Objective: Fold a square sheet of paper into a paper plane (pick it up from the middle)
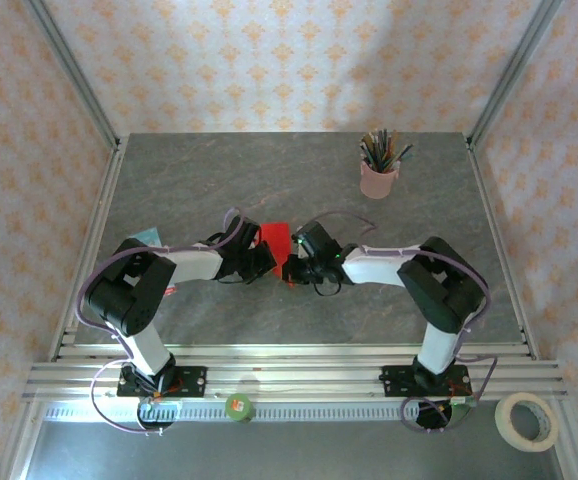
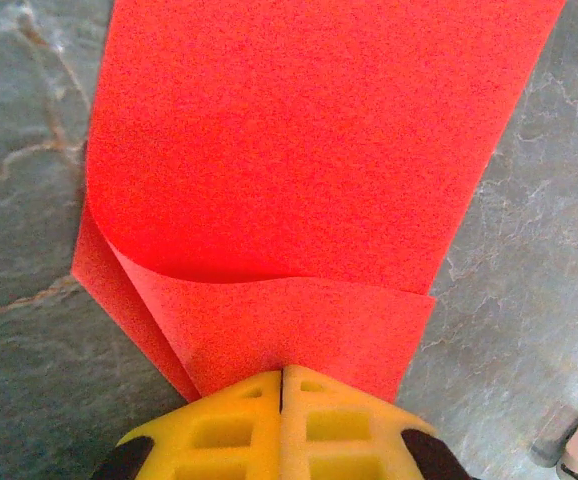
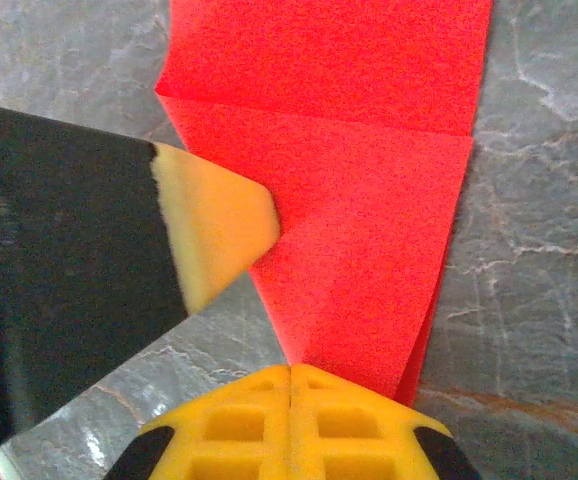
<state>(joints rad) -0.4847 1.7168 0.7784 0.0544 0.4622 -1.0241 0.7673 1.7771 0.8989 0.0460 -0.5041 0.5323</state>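
Note:
The square sheet of paper (image 1: 275,238) is bright red and lies partly folded on the grey table, between my two grippers. In the left wrist view the sheet of paper (image 2: 299,150) has a flap turned over its near edge, and my left gripper (image 2: 282,375) is shut with its yellow tips set against that flap. In the right wrist view the paper (image 3: 359,250) narrows to a point that ends in the closed seam of my right gripper (image 3: 291,370). The left gripper's fingertip (image 3: 214,225) touches the paper's left edge there. From above, the left gripper (image 1: 267,262) and right gripper (image 1: 291,266) almost meet.
A pink pencil cup (image 1: 379,178) stands at the back right of the table (image 1: 419,220). A roll of tape (image 1: 527,420) and a small green roll (image 1: 239,406) lie by the near rail. A teal scrap (image 1: 147,236) sits beside the left arm.

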